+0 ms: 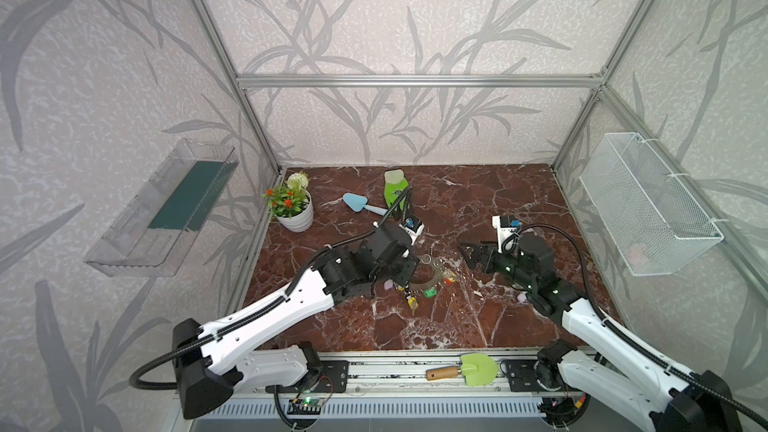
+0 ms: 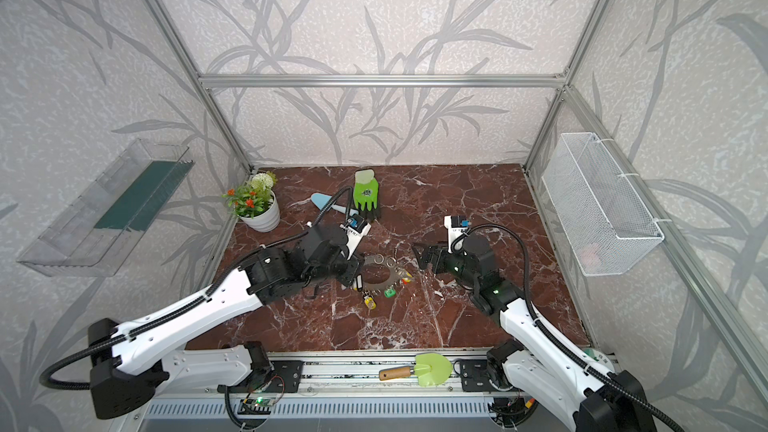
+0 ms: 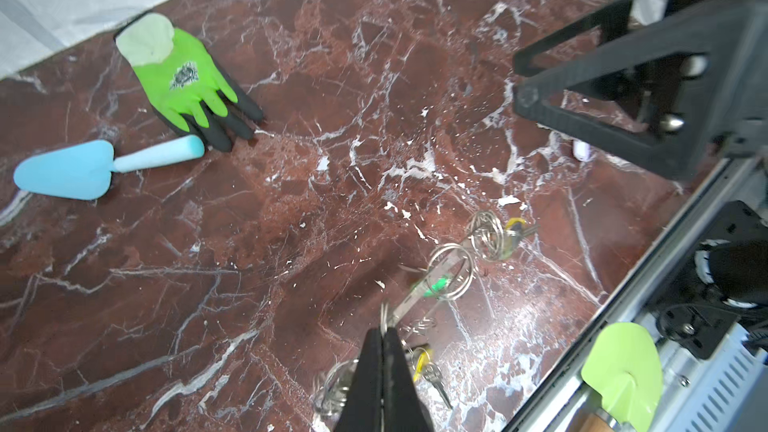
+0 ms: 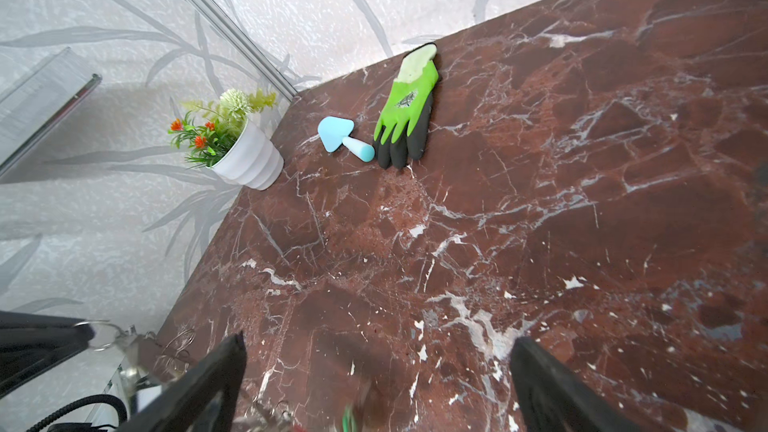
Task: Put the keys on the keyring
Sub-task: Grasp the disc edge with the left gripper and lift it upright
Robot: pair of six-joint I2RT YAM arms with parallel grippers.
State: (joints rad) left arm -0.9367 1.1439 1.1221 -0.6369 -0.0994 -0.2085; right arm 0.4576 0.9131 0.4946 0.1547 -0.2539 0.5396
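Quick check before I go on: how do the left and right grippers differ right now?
The black left gripper is shut, pinching the rim of the flat grey metal keyring; the black right gripper is wide open and holds nothing. The left one is at the keyring; the right one hangs beside it, apart, over the red marble tabletop. Both have black tapered fingers.

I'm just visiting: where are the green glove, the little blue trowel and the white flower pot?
green glove [image 4: 405, 103]: right wrist view, on the green back of the hand.
blue trowel [image 4: 331, 131]: right wrist view, on its blade.
white flower pot [image 4: 251, 160]: right wrist view, on its ribbed side wall.
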